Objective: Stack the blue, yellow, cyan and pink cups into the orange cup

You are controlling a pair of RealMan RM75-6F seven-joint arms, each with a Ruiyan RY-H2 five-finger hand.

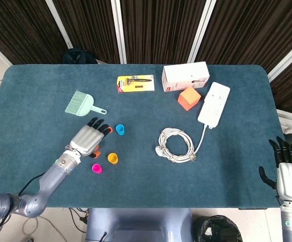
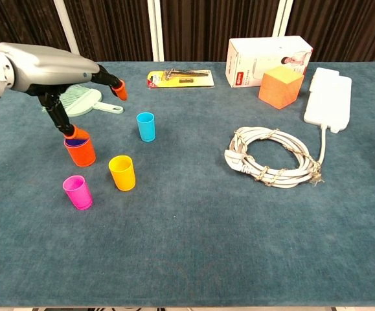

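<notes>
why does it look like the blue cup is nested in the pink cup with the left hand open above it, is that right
Not quite. The blue cup sits in the orange cup, not the pink cup, which stands empty. The left hand is open above it. The chest view shows this.

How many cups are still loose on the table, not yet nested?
3: cyan cup farthest back, yellow cup in front of it, pink cup nearest. Blue cup already sits inside orange cup.

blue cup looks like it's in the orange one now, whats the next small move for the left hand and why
Probably carry the left hand toward the yellow cup and close on it. The hand is open and holds nothing, the blue cup sits inside the orange cup, and the yellow cup stands upright beside that stack.
</notes>
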